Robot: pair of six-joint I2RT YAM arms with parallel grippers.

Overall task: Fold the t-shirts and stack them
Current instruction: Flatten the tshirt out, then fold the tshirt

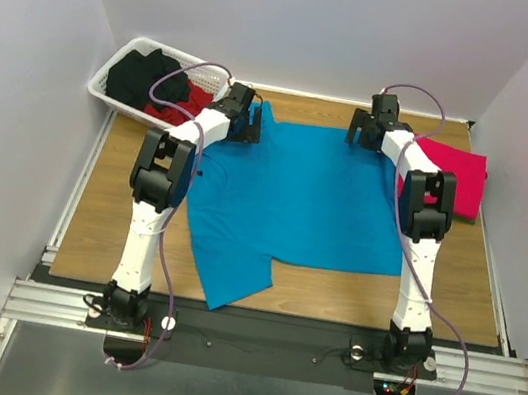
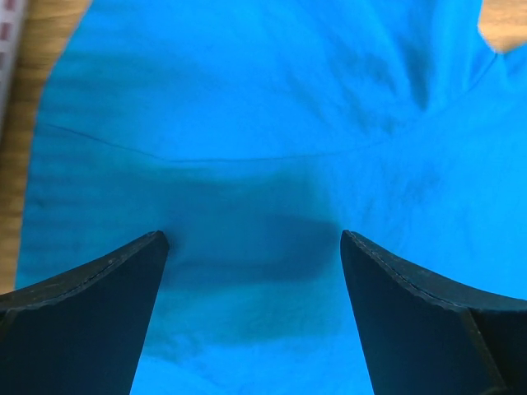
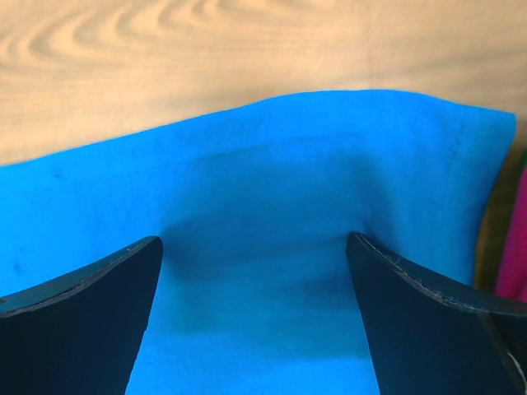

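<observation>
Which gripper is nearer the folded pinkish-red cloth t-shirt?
Right. The right gripper hangs beside the pinkish-red t-shirt, over a corner of the turquoise-blue t-shirt; the left gripper is at that shirt's opposite corner.

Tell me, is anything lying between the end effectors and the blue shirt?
Nothing visible. Both wrist views show only the turquoise t-shirt under the open left end effector and right end effector.

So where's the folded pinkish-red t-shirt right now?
In the top view the pinkish-red t-shirt lies folded at the far right of the table, just right of the spread turquoise t-shirt.
</observation>
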